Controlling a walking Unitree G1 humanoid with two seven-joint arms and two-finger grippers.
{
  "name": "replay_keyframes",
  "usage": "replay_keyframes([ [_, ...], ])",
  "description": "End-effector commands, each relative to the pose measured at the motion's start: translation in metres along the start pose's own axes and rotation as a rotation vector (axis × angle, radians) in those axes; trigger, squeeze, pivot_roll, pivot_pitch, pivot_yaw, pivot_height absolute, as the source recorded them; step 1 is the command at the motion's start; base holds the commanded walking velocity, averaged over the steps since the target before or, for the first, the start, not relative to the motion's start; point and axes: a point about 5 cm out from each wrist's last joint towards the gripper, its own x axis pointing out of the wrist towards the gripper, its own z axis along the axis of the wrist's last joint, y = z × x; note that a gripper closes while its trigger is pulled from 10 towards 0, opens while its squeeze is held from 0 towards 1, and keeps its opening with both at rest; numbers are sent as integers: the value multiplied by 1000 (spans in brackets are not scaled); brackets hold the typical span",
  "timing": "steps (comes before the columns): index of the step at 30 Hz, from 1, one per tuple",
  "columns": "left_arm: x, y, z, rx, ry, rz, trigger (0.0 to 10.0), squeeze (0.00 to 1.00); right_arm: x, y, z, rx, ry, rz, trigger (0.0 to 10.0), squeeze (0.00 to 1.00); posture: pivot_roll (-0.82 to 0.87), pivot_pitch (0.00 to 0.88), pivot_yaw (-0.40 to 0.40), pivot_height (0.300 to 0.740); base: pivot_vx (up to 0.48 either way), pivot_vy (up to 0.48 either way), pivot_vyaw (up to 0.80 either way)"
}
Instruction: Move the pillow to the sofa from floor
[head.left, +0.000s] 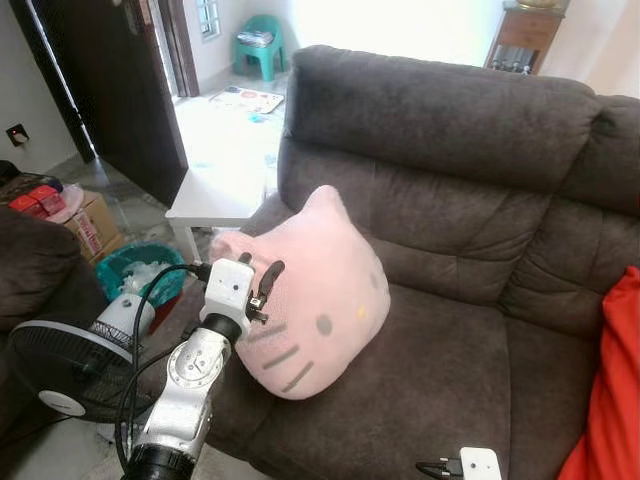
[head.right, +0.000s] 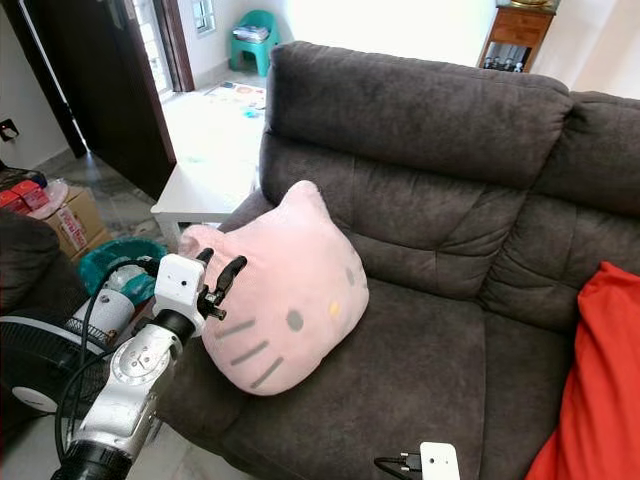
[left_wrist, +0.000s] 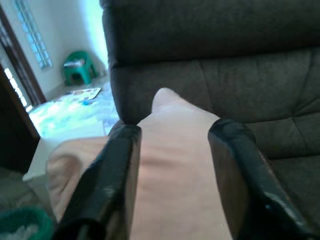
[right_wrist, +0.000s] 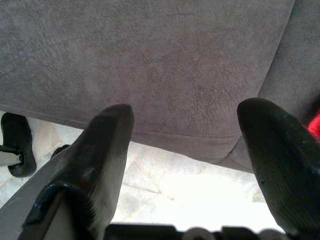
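The left gripper (head.left: 262, 288) is at the near-left edge of the one pink pillow (head.left: 310, 295), its two black fingers (left_wrist: 112, 185) spread apart with the pillow's fabric between them, not pinched. The pillow rests on the left seat of the one dark sofa (head.left: 470, 190), leaning toward the left armrest. The right gripper (right_wrist: 185, 165) hangs low at the sofa's near edge, fingers wide apart, holding nothing. One red cushion (head.left: 610, 390) lies at the right end. Left of the sofa stand one white table (head.left: 215, 195), one fan (head.left: 70, 365) and one green basket (head.left: 140, 265)
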Motion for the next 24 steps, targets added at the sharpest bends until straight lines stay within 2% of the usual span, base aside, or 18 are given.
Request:
replay_keyframes([
  [1,-3,-5,3,25,-7,-21,10000,0,0,-1,0,12,0,-5,10000,0,115,0,-51,740,0,0,0],
  [7,-17,2,-8,54,14,61,10000,0,0,-1,1,23,-6,-6,10000,0,114,0,-49,740,0,0,0],
  [9,-27,13,-18,113,55,171,10000,0,0,-1,1,47,-18,-2,10000,0,113,0,-48,740,0,0,0],
  [10,-27,13,-18,113,55,171,10000,0,0,-1,1,47,-18,-2,10000,0,113,0,-48,740,0,0,0],
  [12,-37,21,-25,224,98,238,10000,0,0,0,5,94,-48,11,10000,0,113,0,-48,740,0,0,0],
  [13,-37,21,-25,224,98,238,10000,0,0,0,5,94,-48,11,10000,0,113,0,-48,740,0,0,0],
  [15,-50,23,-28,195,117,284,10000,0,0,-1,7,98,-66,12,10000,0,108,0,-41,740,0,0,0],
  [16,-50,23,-28,195,117,284,10000,0,0,-1,7,98,-66,12,10000,0,108,0,-41,740,0,0,0],
  [19,-63,15,-37,187,149,263,10000,0,0,-3,11,113,-92,12,10000,0,113,0,-42,740,0,0,0],
  [24,-64,11,-39,171,144,270,10000,0,0,-6,13,110,-101,6,10000,0,106,0,-39,740,0,0,0],
])
